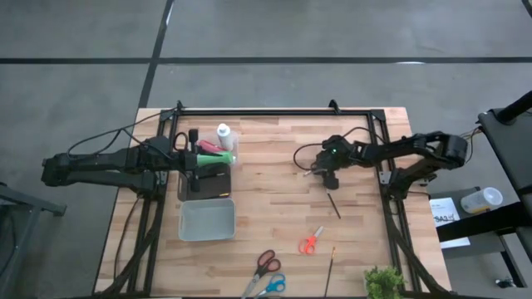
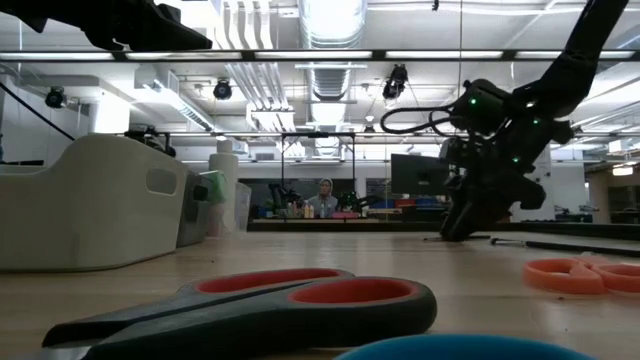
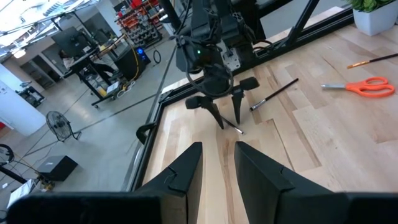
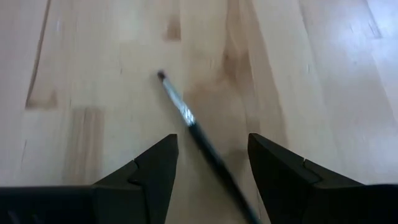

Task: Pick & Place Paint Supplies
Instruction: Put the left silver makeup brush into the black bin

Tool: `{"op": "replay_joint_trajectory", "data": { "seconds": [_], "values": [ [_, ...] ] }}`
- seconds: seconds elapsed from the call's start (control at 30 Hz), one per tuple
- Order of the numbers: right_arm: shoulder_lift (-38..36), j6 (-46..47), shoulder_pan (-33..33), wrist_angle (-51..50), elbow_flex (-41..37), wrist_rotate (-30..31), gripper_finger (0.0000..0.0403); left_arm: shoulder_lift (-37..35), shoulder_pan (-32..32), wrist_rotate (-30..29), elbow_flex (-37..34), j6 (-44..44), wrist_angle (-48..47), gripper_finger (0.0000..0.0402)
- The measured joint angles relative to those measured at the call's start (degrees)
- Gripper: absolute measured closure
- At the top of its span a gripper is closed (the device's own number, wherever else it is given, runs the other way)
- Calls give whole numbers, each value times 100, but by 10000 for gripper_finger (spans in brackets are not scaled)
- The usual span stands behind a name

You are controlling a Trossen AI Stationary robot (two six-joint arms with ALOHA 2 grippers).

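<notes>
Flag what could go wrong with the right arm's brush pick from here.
1. The right gripper hangs open over a thin dark-handled brush lying flat on the table; the fingers could pinch the wood or flick the brush away.
2. The brush runs diagonally between the fingers, so a closing grip may roll or twist it.
3. The left gripper, open, points toward the same zone; moving both arms there risks contact.

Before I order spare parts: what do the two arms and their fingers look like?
Both arms are black and jointed, with black cables looping along them. The right arm shows a small green light near its wrist; its gripper has two slim, pointed dark fingers. The left gripper has similar, wedge-shaped dark fingers with angled tips.
</notes>
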Motion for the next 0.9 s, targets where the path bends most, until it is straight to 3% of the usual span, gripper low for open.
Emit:
{"op": "replay_joint_trajectory", "data": {
  "seconds": [0.17,0.37,0.9],
  "values": [
    [579,104,-17,235,209,-216,207,1,0,-1,0,0,0,301],
    [542,-3,-7,174,278,-204,217,2,0,1,0,1,1,301],
    [498,102,-4,157,262,-135,387,1,1,0,0,-1,0,301]
  ]
}}
